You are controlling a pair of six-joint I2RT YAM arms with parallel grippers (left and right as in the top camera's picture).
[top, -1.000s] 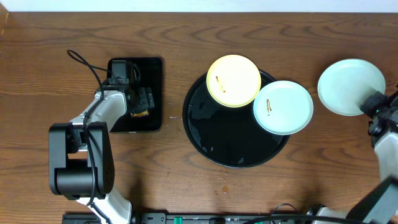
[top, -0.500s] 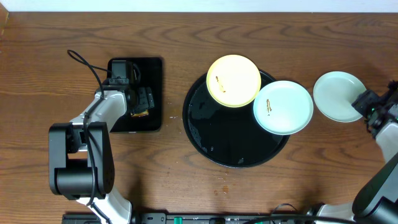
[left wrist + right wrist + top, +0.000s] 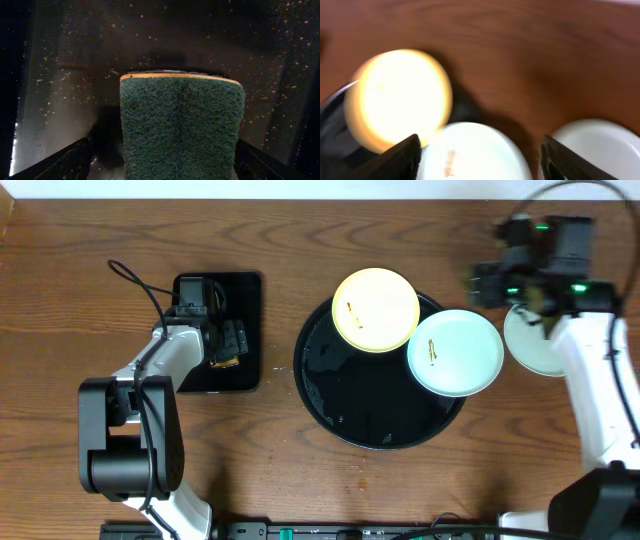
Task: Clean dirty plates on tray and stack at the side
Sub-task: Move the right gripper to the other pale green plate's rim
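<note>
Seen from overhead, the brown wooden counter (image 3: 300, 230) carries the tray (image 3: 340, 395) at centre. The yellow plate (image 3: 375, 310) sits on its upper rim, a mint plate (image 3: 455, 352) overhangs its right edge, and a second mint plate (image 3: 535, 352) lies on the wood just right of it, partly under the right arm (image 3: 595, 380). In the left wrist view, the left gripper (image 3: 162, 142) brackets an upright green sponge (image 3: 182, 125) over a speckled rectangular tray (image 3: 75, 60); whether it clamps the sponge I cannot tell. In the blurred right wrist view, the right gripper (image 3: 480, 140) is spread and empty above all three plates.
</note>
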